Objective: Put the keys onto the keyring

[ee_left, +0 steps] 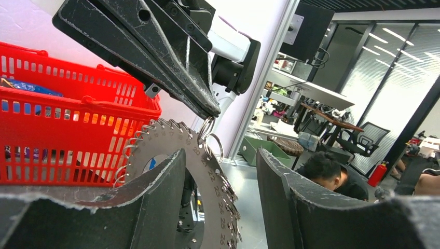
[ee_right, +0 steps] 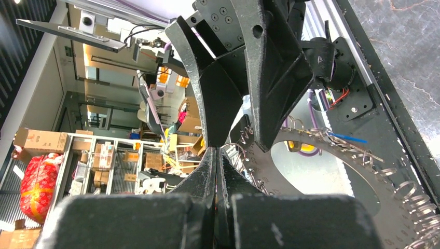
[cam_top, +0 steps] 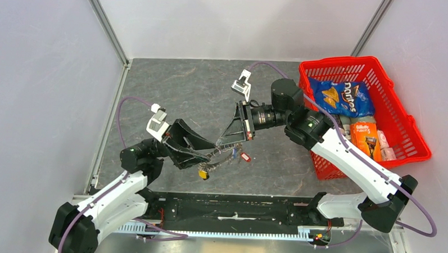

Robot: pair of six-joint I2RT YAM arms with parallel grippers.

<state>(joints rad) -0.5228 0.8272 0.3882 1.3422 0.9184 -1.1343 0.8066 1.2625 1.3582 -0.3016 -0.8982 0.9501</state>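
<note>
pinching its black fingers flat together, the right gripper clamps a small silver wire loop at the toothed rim of the large flat grey metal keyring, a saw-blade-like disc with a wide round hole that stands on edge between the two arms. the left gripper is unclenched, its two black fingers spread to either side of the disc's edge, with a clear gap showing on one side. more wire loops line the rim. the tiny silver metal keys dangle under the ring in the top view, one with a red plastic tag and one with a yellow tag; a blue tag lies against the disc's face. whether each key is threaded onto a loop cannot be made out. to the right, well apart, a red plastic basket holds a blue crisp bag and an orange razor pack on the dark grey marbled table.
</note>
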